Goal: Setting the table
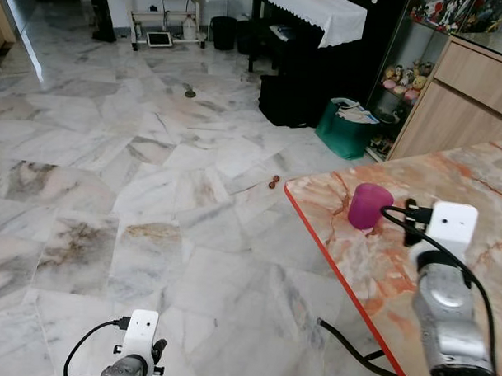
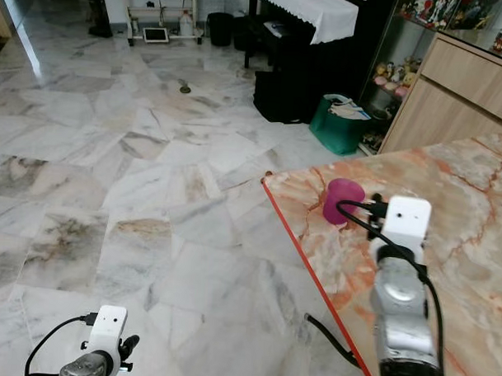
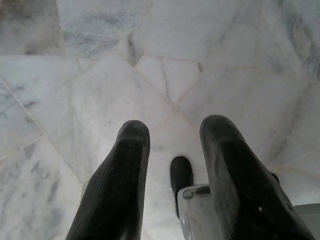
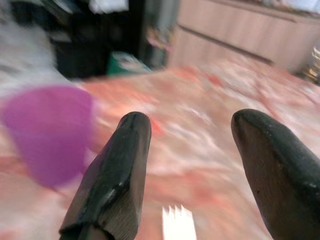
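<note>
Floor: pale grey-veined marble floor (image 1: 152,193) spreads to my left, with a dark cabinet draped in a white cloth (image 1: 323,17) and a green bag (image 1: 345,129) far beyond.
Counter: the orange-and-cream marble counter with a red edge (image 1: 355,266) sits on my right; its near corner points toward the room.
Right arm: my silver right arm reaches over the counter, and my right claw (image 4: 192,150) hovers above the slab, released, fingers wide apart with nothing between them.
Left arm: hangs idle low over the floor; my left claw (image 3: 175,165) is also spread and empty.
Cup: a small purple plastic tumbler (image 1: 370,205) stands upright near the counter's corner, just inside the red edge.
Cup versus claw: it stands just ahead of my right wrist; in the right wrist view it lies beyond and outside one finger, not between the two, blurred.
Fork: white tines (image 4: 177,224) peek in under my right claw; I cannot tell more.
Handling, my guess: the tumbler looks light, stiff and slightly tapered, likely slick; I would pinch it across the middle of the wall, gently, since it could tip or skid off the nearby edge.
</note>
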`<state>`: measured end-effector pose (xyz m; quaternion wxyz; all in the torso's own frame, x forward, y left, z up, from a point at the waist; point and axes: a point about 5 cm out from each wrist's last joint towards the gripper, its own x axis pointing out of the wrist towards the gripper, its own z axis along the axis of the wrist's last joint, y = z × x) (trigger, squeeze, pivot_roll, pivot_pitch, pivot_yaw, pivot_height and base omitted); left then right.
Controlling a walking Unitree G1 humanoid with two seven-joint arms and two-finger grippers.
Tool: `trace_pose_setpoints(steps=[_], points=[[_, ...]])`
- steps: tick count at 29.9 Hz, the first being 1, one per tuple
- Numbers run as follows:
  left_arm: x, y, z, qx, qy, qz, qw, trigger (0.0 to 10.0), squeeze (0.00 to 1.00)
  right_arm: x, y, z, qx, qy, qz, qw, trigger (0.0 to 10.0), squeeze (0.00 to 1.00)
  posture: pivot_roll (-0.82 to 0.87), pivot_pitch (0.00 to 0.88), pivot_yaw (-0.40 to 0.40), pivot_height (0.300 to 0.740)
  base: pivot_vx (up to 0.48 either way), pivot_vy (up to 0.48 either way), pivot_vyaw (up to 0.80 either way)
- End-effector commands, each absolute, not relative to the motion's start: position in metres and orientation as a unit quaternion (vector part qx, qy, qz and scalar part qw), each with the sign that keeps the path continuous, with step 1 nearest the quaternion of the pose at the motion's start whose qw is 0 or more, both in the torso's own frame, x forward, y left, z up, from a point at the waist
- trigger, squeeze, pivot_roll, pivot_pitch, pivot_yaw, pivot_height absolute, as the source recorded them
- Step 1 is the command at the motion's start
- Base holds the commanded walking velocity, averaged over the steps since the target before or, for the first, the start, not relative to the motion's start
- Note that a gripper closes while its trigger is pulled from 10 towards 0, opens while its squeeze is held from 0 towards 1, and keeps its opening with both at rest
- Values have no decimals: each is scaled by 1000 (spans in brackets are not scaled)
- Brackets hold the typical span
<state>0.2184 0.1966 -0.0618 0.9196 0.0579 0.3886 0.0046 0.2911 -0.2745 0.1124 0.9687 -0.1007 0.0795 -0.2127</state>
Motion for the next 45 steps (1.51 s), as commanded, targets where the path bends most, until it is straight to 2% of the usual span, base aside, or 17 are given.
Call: trace_pose_setpoints(steps=[1,8,9,11,12,13,17,18,19,20,27,32,45], points=[[220,195,-61,60,389,-1,919,10000,0,285,-285,110,-105,113,-223,962,10000,0,44,0,-58,740,0,0,0],[220,194,-61,57,389,-1,919,10000,0,263,-306,84,-100,233,-236,938,10000,0,39,0,-60,740,0,0,0],[220,193,-61,56,390,0,919,10000,0,261,-305,76,-81,256,-231,935,10000,325,42,0,-61,740,0,0,0],[220,193,-61,55,390,0,919,10000,0,260,-305,74,-77,261,-228,935,10000,325,42,0,-61,740,0,0,0],[220,193,-61,55,390,0,919,10000,0,260,-304,73,-75,265,-226,934,10000,796,42,0,-61,740,0,0,0],[220,193,-61,55,390,0,919,10000,0,260,-302,69,-60,275,-218,934,10000,1000,43,0,-59,740,0,0,0],[220,195,-61,56,390,2,919,10000,0,263,-295,64,-34,287,-190,938,10000,1000,41,0,-57,740,0,0,0],[220,196,-61,56,390,3,919,10000,0,264,-294,63,-27,288,-186,939,10000,584,41,0,-57,740,0,0,0],[220,196,-61,56,390,3,919,10000,0,265,-293,62,-22,289,-181,940,10000,86,41,0,-57,740,0,0,0],[220,196,-61,57,390,4,919,10000,0,266,-293,62,-15,289,-178,940,10000,0,41,0,-57,740,0,0,0],[220,197,-61,57,390,5,919,10000,0,273,-299,69,18,281,-171,944,10000,0,43,0,-54,740,0,0,0],[220,198,-61,56,390,5,919,10000,0,272,-302,72,12,281,-160,946,10000,0,46,0,-55,740,0,0,0],[220,199,-61,60,390,2,919,10000,0,243,-326,85,13,298,-98,949,10000,0,28,0,-42,740,0,0,0]])
